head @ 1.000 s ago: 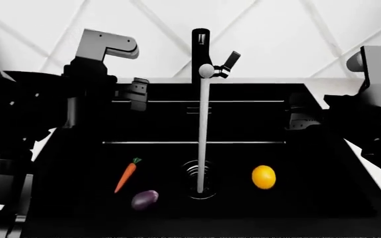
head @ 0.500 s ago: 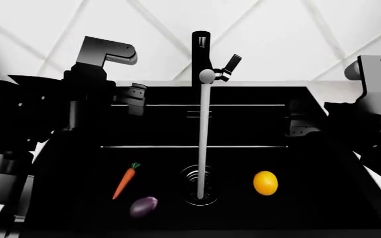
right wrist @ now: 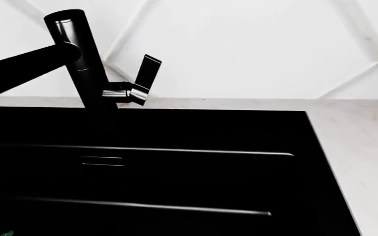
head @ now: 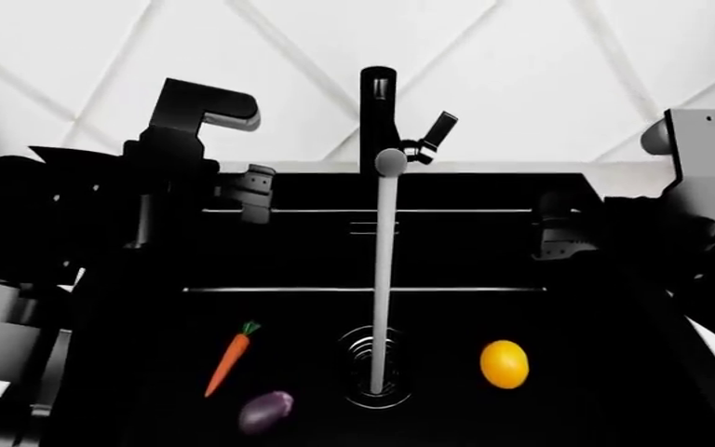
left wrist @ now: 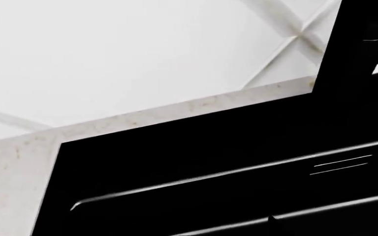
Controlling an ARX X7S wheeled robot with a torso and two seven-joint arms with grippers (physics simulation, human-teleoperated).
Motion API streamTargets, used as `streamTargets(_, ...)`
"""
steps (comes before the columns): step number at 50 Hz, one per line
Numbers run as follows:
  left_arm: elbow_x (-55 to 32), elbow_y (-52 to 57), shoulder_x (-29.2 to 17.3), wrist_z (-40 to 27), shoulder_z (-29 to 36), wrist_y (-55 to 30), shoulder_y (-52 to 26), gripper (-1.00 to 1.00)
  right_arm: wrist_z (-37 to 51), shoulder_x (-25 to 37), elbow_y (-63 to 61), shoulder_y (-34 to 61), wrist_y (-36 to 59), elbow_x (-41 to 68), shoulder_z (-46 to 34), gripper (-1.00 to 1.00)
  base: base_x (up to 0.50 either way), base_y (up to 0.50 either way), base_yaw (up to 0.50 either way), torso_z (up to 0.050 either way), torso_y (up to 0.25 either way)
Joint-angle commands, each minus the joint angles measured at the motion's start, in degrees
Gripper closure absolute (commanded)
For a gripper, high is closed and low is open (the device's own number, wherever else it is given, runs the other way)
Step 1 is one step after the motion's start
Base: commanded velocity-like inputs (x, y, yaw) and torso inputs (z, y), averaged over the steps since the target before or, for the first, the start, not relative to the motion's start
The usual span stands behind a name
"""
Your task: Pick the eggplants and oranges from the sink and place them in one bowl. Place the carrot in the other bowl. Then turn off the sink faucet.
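Note:
In the head view the black sink (head: 606,307) holds the carrot (head: 230,359) at the left, the dark-purple eggplant (head: 265,411) just in front of it, and the orange (head: 505,363) to the right of the drain. The faucet (head: 379,116) stands at the back with its lever (head: 438,130) angled up, and water (head: 384,279) runs down to the drain. My left gripper (head: 256,197) hangs over the sink's back left, well above the carrot. My right gripper (head: 559,242) hovers over the back right. Neither one's jaws can be read. Both bowls are out of view.
White marbled counter (right wrist: 363,147) borders the sink, with a tiled white wall (head: 544,65) behind. The right wrist view shows the faucet column (right wrist: 84,69) and its lever (right wrist: 144,78). The left wrist view shows the sink's back rim and counter (left wrist: 15,162). Dark arm links crowd both sides.
The head view has shifted, so the sink's contents and the faucet sit lower in the picture. Both arms stay over the sink's back corners. Water keeps running.

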Motion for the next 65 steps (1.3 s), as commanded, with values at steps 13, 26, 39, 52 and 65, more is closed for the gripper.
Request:
streamTargets(13,1.5,-3.8,2.0,0.5,2.2,2.2,0.5,-1.00,-3.5,-0.1,1.3,-1.6,-2.5,-2.6,-2.2,-1.00,0.17,0.00,0.00,0.000,0.000)
streamTargets(26,0.4,-2.5,0.6,0.7,2.3,1.3,2.9,-1.00,-3.8,-2.9,9.0,-1.6,0.6,-2.7,-8.1,-1.00,0.01,0.00,0.00,0.000,0.000)
streamTargets(39,0.0,-2.2,-1.0,0.9,2.1,1.7,5.5,-1.00,-7.5,-2.2,15.6,-2.1,0.4,-8.9,-14.7,-1.00,0.00,0.00,0.00,0.000,0.000)
streamTargets(52,1.5,-7.0,2.8,0.2,3.3,3.6,4.7,-1.00,-13.3,-3.6,21.0,-4.8,-4.9,-13.9,-18.1,-1.00,0.00,0.00,0.00,0.000,0.000)
streamTargets(65,-1.9,0.1,-1.4,-1.3,0.9,0.4,8.0,-1.00,-18.2,-4.7,27.2,-5.1,-9.3,-18.4,-21.1,-1.00,0.00,0.00,0.00,0.000,0.000)
